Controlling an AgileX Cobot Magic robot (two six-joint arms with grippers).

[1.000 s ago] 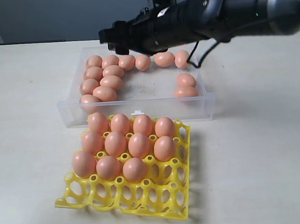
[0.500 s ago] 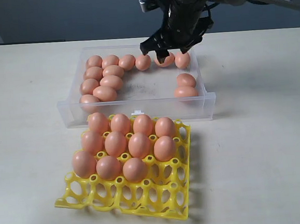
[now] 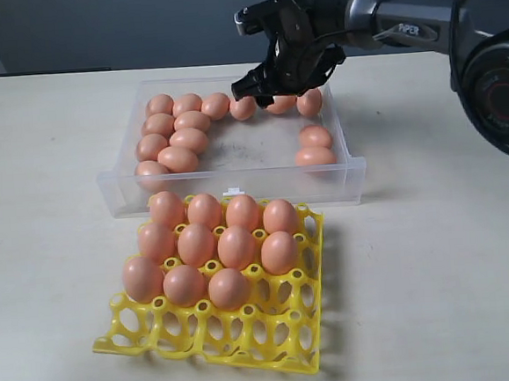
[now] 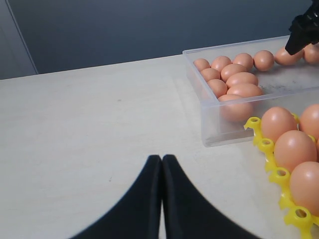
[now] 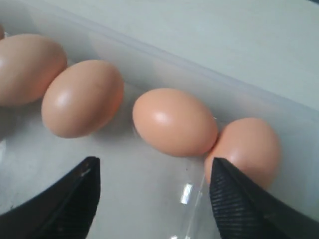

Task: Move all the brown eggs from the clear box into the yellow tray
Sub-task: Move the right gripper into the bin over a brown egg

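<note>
The right gripper, fingers apart, is hovering over brown eggs crowding the clear box's far wall; the left gripper, fingers together, is hanging outside it.

A pale cream, matte worktop lies flat and wide across the scene. Two things rest directly on it. Toward the far side sits a shallow rectangular box of clear plastic. Its long sides run across the exterior view, and a small white tab sits on its near wall. Just in front of that wall, touching it or very nearly so, lies a square yellow plastic lattice tray, turned slightly askew to the box. Both sit flat and cast soft shadows on the surface.
</note>
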